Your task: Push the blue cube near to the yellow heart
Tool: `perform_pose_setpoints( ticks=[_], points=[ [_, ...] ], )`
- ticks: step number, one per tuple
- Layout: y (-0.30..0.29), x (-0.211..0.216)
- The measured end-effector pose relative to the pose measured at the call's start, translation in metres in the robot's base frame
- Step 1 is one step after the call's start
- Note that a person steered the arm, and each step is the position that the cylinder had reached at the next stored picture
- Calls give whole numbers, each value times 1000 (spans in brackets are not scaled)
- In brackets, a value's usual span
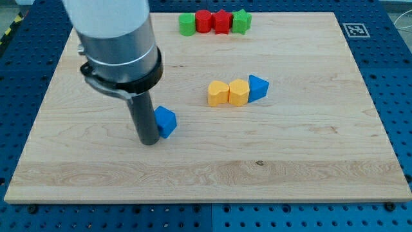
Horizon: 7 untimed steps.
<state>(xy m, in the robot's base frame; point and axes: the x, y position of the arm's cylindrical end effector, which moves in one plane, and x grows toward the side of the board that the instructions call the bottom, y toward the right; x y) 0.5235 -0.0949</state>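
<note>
The blue cube lies on the wooden board left of centre. My tip stands right against the cube's left side, partly covering it. The yellow heart lies near the board's middle, to the right of the cube and a little higher in the view. It is the left end of a short row, touching a yellow block, which touches a blue triangular block. There is a gap of bare board between the blue cube and the yellow heart.
At the view's top a row of blocks sits near the board's edge: a green block, a red block, a red block and a green block. A marker tag is at the top right corner.
</note>
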Motion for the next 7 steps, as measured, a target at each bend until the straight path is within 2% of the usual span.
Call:
perform_pose_setpoints(
  ticks=[4,7],
  points=[
    [39,-57],
    [52,-67]
  ],
)
